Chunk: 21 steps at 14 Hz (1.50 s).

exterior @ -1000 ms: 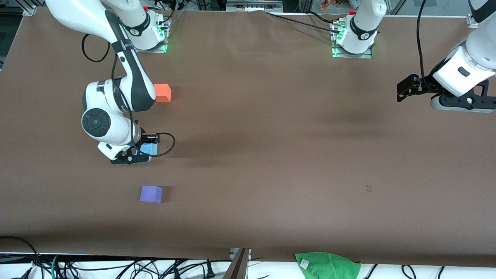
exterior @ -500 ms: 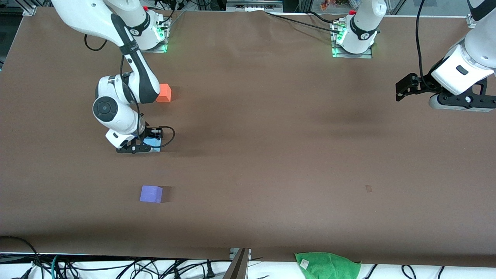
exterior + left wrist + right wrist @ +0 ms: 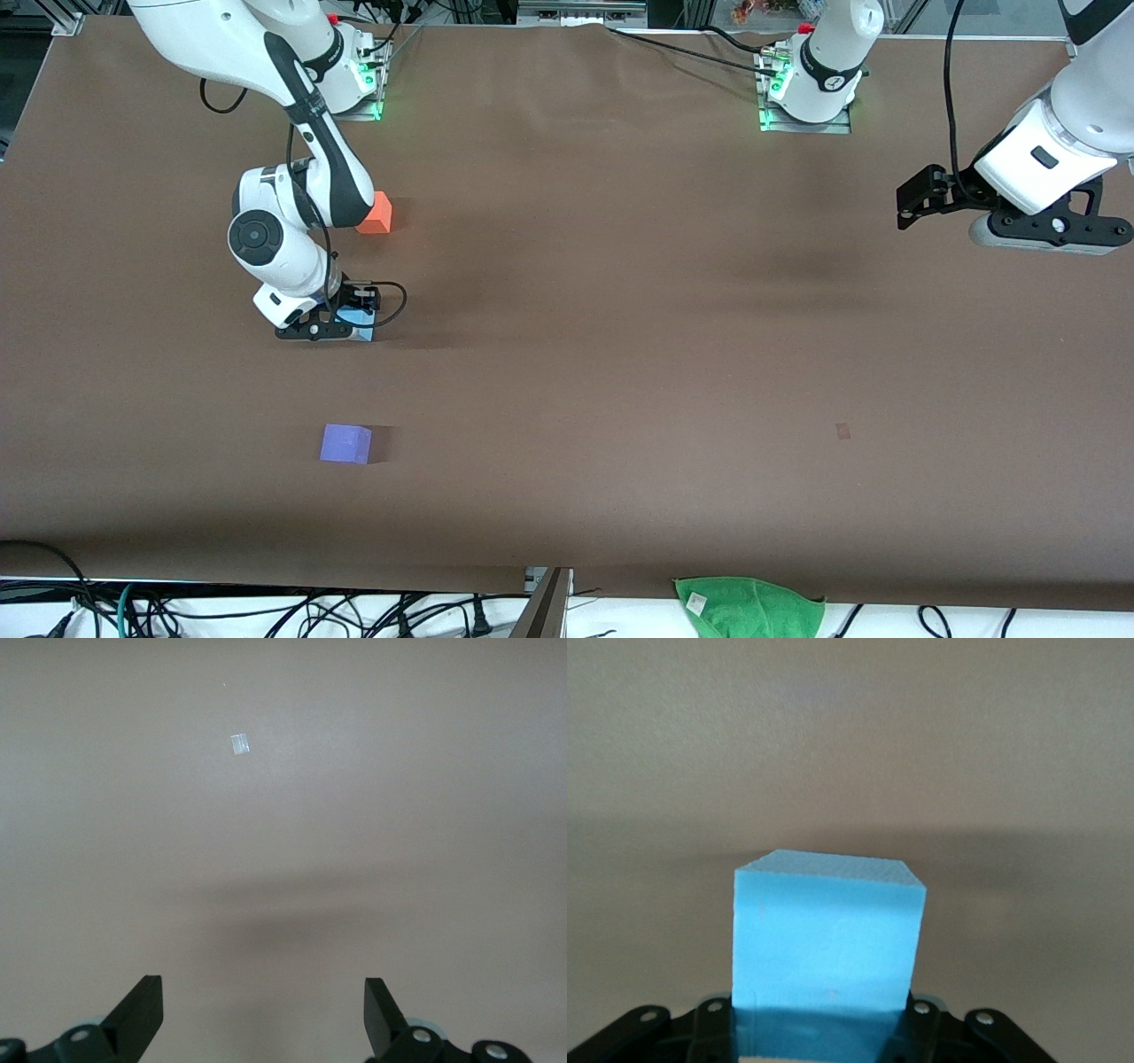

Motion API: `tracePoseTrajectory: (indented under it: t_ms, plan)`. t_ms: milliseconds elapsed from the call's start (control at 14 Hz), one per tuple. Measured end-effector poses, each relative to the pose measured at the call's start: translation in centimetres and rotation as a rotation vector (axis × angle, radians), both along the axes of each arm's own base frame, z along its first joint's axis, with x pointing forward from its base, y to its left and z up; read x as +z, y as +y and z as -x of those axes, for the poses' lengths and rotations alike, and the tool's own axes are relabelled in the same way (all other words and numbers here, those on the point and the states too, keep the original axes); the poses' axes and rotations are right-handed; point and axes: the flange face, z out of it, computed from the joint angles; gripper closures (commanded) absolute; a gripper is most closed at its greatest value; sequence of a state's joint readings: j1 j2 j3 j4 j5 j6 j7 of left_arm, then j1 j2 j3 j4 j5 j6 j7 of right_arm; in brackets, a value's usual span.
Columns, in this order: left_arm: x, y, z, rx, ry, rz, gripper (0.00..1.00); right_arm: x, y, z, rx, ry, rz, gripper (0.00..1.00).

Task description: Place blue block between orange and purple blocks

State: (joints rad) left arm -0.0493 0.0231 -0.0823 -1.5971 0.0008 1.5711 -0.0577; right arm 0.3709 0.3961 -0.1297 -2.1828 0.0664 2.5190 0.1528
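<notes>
The blue block (image 3: pixel 356 320) is gripped by my right gripper (image 3: pixel 347 326), which is shut on it low over the table. It sits between the orange block (image 3: pixel 377 213) and the purple block (image 3: pixel 345 443), closer to the orange one. In the right wrist view the blue block (image 3: pixel 828 935) fills the space between the jaws of the right gripper (image 3: pixel 824 1028), with bare table around it. My left gripper (image 3: pixel 1045 232) waits in the air at the left arm's end of the table. It is open and empty (image 3: pixel 263 1014) over bare table.
A green cloth (image 3: pixel 749 607) lies at the table edge nearest the front camera. A small pale mark (image 3: pixel 842 431) is on the brown table cover and shows in the left wrist view (image 3: pixel 239 744). Cables hang along that edge.
My right gripper has carried the blue block down and a little toward the orange block and the left arm's end. The left arm has drifted slightly inward.
</notes>
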Motion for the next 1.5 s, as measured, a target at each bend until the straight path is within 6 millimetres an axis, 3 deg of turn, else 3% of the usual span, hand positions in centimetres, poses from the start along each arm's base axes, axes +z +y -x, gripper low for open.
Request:
tracePoseTrajectory:
  t_ms: [71,357,500,643,929,1286,1500]
  plan:
    - [0.0,0.0,0.0,0.0,0.0,0.0,0.0,-0.1,0.0,0.1,0.0,0.001,0.0,0.04]
    - [0.0,0.0,0.0,0.0,0.0,0.0,0.0,0.4,0.5,-0.2,0.009,-0.016,-0.006,0.02]
    - [0.0,0.0,0.0,0.0,0.0,0.0,0.0,2.3,1.1,-1.3,0.015,-0.025,-0.013,0.01]
    - [0.0,0.0,0.0,0.0,0.0,0.0,0.0,5.8,1.8,-2.9,0.021,0.012,-0.014,0.01]
    - [0.0,0.0,0.0,0.0,0.0,0.0,0.0,15.0,2.4,-6.1,0.078,0.089,-0.013,0.01]
    - [0.2,0.0,0.1,0.0,-0.004,0.0,0.0,23.7,-3.1,-8.7,0.163,0.132,0.011,0.01]
    - [0.2,0.0,0.1,0.0,-0.004,0.0,0.0,28.6,-5.8,-8.8,0.229,0.169,0.022,0.01]
